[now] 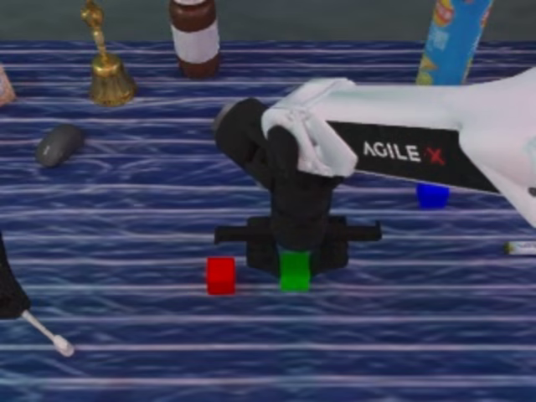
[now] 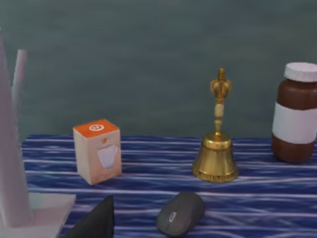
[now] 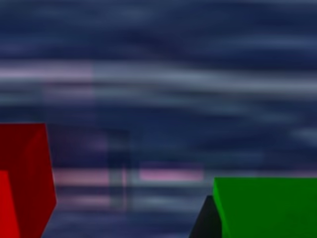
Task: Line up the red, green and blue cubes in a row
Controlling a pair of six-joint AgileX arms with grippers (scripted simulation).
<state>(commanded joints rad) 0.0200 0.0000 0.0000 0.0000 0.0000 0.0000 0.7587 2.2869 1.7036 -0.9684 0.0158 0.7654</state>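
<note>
Top view gives you the green cube (image 1: 294, 271) as your landmark, sitting near the middle of the blue streaked table (image 1: 151, 335). Nearest the front edge, well to its left, a cotton swab (image 1: 50, 337) lies beside the parked left gripper (image 1: 10, 289), of which you see only a dark sliver; you cannot tell how its fingers stand. Just left of the green cube, apart from it and level with it, stands the red cube (image 1: 221, 275). The right gripper (image 1: 295, 261) sits directly over the green cube, its black body hiding the cube's back half; the right wrist view shows a dark finger (image 3: 205, 218) against the green cube's (image 3: 267, 208) side with the red cube (image 3: 25, 178) off to one side, so the fingers look pinched on it, though you see only one of them. The arm above reads "AGILE X" in white and red. Behind and to the right of the green cube, the blue cube (image 1: 432, 195) peeks out from under that arm. Farther back and left lie a grey mouse (image 1: 59, 144), a brass bell (image 1: 105, 67) and a brown jar (image 1: 195, 38) with a blank white label; back right stands a blue packet (image 1: 452, 40), its print unreadable. The left wrist view adds an orange-topped box (image 2: 97, 151) printed with a mug.
</note>
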